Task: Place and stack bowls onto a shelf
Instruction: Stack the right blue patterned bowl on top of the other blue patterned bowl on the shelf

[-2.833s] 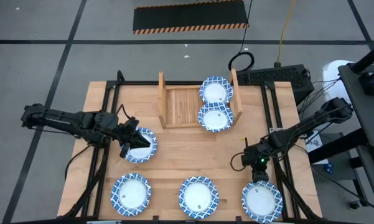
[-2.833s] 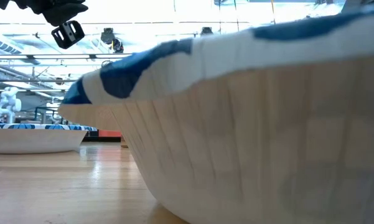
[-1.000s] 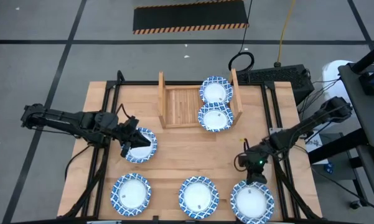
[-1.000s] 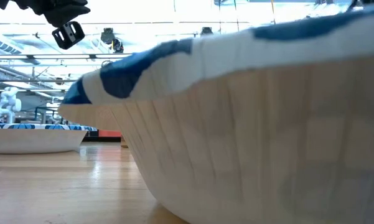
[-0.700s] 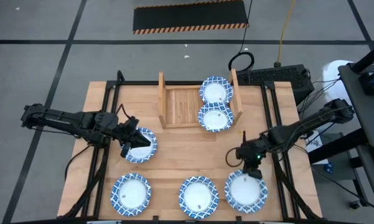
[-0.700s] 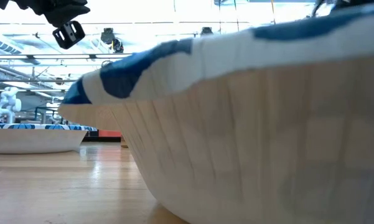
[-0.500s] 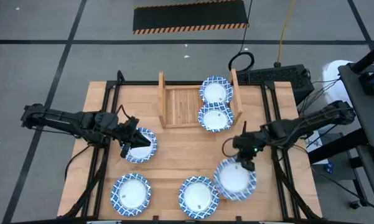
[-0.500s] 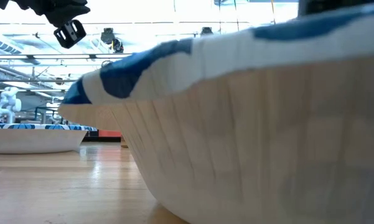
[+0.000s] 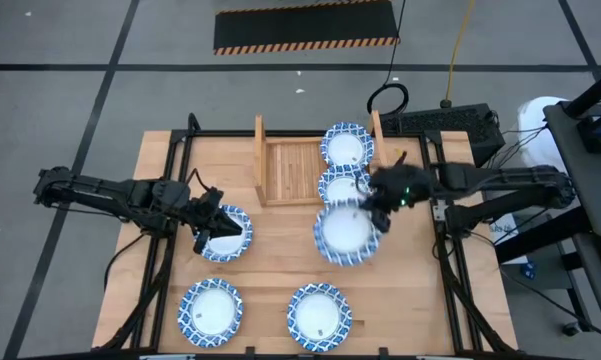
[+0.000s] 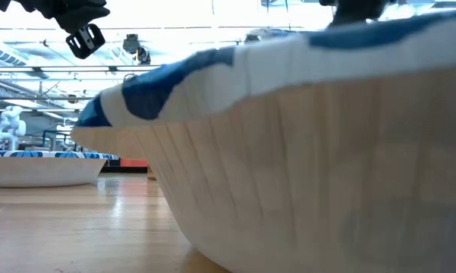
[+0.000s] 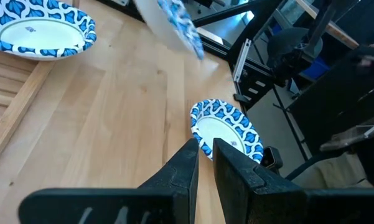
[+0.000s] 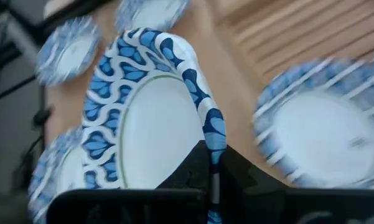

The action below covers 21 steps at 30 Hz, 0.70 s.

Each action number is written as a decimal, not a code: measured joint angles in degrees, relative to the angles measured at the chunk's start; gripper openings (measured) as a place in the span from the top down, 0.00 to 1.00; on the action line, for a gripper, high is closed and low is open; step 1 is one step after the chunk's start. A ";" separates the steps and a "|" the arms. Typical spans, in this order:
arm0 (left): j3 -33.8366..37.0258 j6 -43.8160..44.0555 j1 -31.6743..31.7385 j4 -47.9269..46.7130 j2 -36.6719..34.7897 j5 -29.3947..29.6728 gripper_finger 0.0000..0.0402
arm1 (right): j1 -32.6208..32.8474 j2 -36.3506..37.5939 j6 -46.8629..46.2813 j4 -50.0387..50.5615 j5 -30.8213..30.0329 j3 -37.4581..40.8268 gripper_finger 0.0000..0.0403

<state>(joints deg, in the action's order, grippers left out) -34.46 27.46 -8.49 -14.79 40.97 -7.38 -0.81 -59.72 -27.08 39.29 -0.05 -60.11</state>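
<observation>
The shelf stands at the table's far middle, with two bowls sitting on its right half. My right gripper is shut on a third bowl, held in the air just in front of the shelf and overlapping the nearer shelf bowl. Another bowl rests on the table at the left, and my left gripper hangs above it with a narrow gap between its fingers and nothing in it. Two more bowls lie near the front edge. My right gripper pinches the bowl's blue-patterned rim between its two fingers, on the bowl's right side. The fingers come in from the table's right. The bowl is lifted clear of the table and sticks out leftward from the fingers, its white inside showing.
Black rails run along both sides of the table. A black power box with cables sits behind the far right corner. In the low view a front bowl fills most of the picture.
My right gripper has carried its bowl from the table's near right corner toward the left and the far edge, up to the front of the shelf. The bowl has come clear of the table and now overlaps the nearer shelf bowl.
</observation>
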 joint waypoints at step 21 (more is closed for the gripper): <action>0.00 2.70 -0.02 0.04 0.01 0.01 0.87 | -34.00 -16.21 23.54 0.16 11.05 -18.57 1.00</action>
<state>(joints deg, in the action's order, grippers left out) -34.46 30.16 -8.51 -14.75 40.99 -7.37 -34.82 -75.93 -3.54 39.45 11.00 -78.68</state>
